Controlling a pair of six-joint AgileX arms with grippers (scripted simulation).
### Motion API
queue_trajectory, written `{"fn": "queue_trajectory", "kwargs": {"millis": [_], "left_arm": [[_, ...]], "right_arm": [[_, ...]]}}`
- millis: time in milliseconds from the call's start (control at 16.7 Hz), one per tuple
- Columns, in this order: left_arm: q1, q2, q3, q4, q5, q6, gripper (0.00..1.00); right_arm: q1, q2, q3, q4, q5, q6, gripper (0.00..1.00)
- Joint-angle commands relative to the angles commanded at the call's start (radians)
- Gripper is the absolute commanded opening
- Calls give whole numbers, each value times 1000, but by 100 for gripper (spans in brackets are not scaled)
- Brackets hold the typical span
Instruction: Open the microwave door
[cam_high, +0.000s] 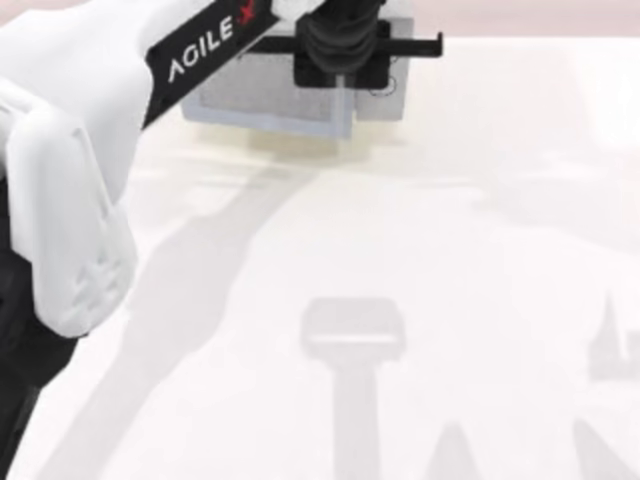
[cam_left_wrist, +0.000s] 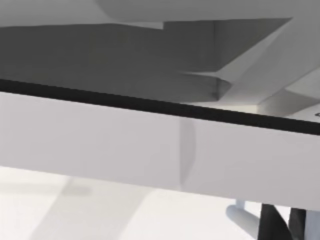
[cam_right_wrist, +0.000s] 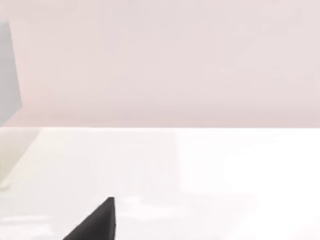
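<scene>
door (cam_high: 270, 105) | at table's far edge, long axis across, directly under L gripper (cam_high: 340, 60) | finger state: cannot tell | L arm nearer; R gripper (cam_right_wrist: 95, 222) idle, well apart

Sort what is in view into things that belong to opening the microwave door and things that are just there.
Belonging to the job:
- small boxy light-grey microwave
- its flat grey mesh-window door
- left gripper, over the microwave's front

Just there:
- pale table
- right gripper, away from the microwave
</scene>
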Motion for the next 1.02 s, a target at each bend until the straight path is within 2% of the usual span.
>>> {"fn": "queue_trajectory", "kwargs": {"millis": [180, 1020], "left_arm": [[2, -42, -67, 41, 11, 21, 0], [2, -43, -68, 42, 11, 21, 0]], "right_arm": [[0, 0, 0, 0, 0, 0, 100], [0, 0, 0, 0, 0, 0, 100]]}}
